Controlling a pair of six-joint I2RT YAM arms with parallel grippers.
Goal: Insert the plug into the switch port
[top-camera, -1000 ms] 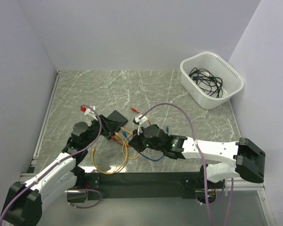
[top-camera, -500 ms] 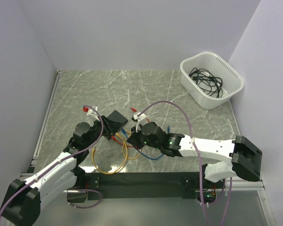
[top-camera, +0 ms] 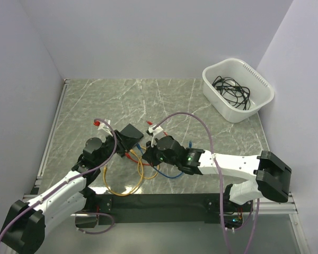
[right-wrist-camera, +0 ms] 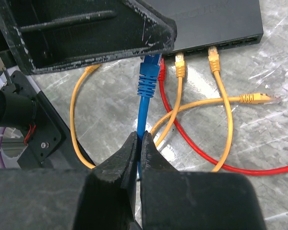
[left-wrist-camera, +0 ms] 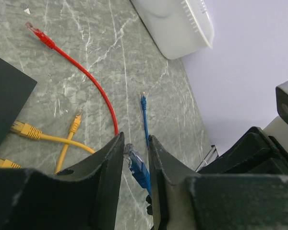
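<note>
**Blue plug hanging short of the switch, between two claws**

The switch [top-camera: 131, 133] is lying flat on the desk [top-camera: 95, 100], near its front and left of centre, with its port edge facing the arm bases. Two yellow cables [right-wrist-camera: 221, 120] and a red cable [left-wrist-camera: 93, 81] are already sitting in ports along that edge, and they are trailing in loops across the marble surface.

The right claw [right-wrist-camera: 139, 138] is clamping its fingers tight on the blue cable [right-wrist-camera: 141, 110], a short way behind the blue plug [right-wrist-camera: 149, 72]. The cable is rising straight from that grip, and the plug is pointing toward the port edge, just beside the red connector. The plug's tip is showing between the left arm's fingertips, and it is not in a port.

The left claw [left-wrist-camera: 135, 139] is hovering at the switch's front edge. Its two fingers are standing narrowly apart, with the blue plug sitting in the slot between them. Whether they are pressing on it or only flanking it cannot be told from either wrist view.

The other end of the blue cable is lying loose on the desk beyond the claws. A white tub [top-camera: 236, 112] holding black cables [top-camera: 230, 90] is standing well apart in the far right corner.
</note>
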